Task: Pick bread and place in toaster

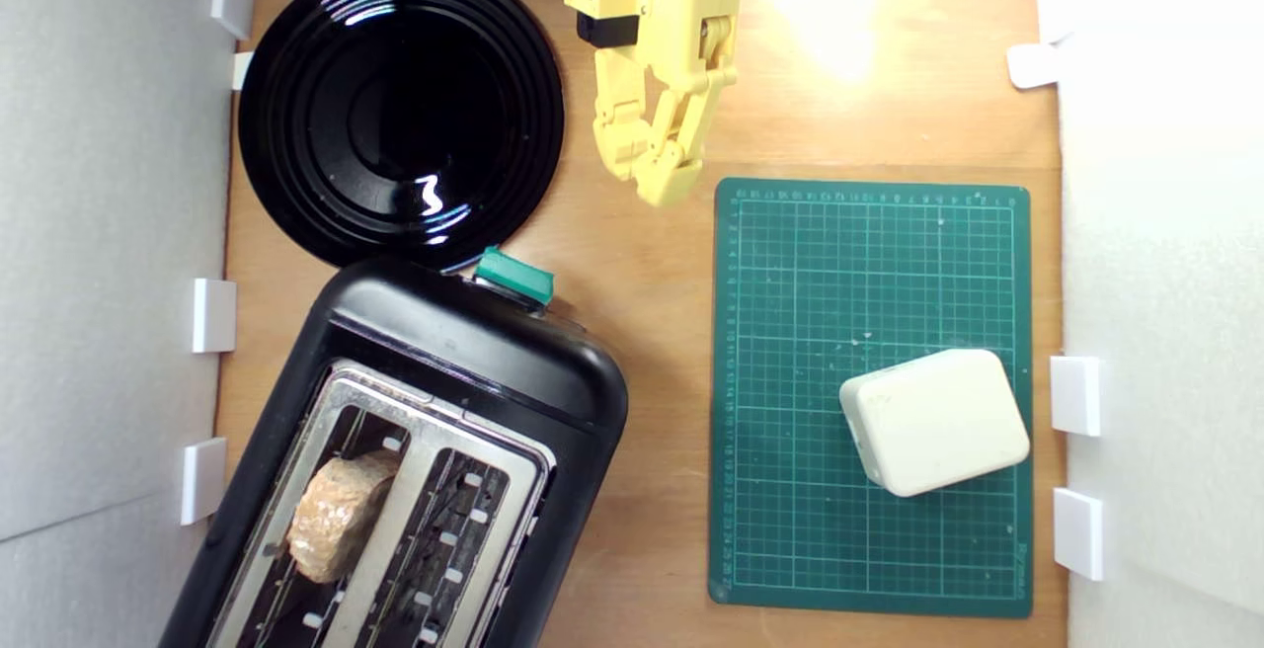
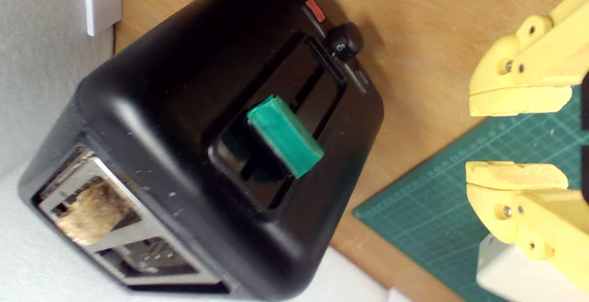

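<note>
The bread [image 1: 339,517] stands in the toaster's slot nearer the exterior view's left, its tan crust sticking up above the silver top plate; the wrist view shows it too [image 2: 89,211]. The black toaster [image 1: 464,352] lies at the lower left of the exterior view, teal lever knob [image 1: 513,278] facing the arm; the knob [image 2: 284,135] sits high in its track. My yellow gripper [image 1: 657,169] hovers above the bare wood beyond the toaster's lever end, well apart from it. In the wrist view its fingers [image 2: 517,139] stand apart with nothing between them.
A glossy black plate [image 1: 400,110] sits at the upper left, touching the toaster's end. A green cutting mat [image 1: 790,273] covers the right side, with an off-white rounded block [image 1: 933,421] on it. White clips line the wooden board's edges [image 1: 213,315].
</note>
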{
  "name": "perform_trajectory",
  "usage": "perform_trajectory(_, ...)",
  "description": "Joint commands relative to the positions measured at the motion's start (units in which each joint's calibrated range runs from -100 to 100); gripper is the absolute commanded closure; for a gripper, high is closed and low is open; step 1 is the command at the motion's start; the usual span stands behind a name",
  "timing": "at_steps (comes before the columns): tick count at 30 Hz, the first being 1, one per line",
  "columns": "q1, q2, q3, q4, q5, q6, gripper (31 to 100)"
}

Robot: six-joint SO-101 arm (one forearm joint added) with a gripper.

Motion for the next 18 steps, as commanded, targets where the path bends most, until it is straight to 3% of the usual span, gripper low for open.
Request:
perform_trajectory(1,-0.46,-4.44,4.05,-0.11,-1.63,2.18,81.8)
perform_trajectory(18,-0.46,-17.92,23.03,-0.11,-1.46,6.73,93.8)
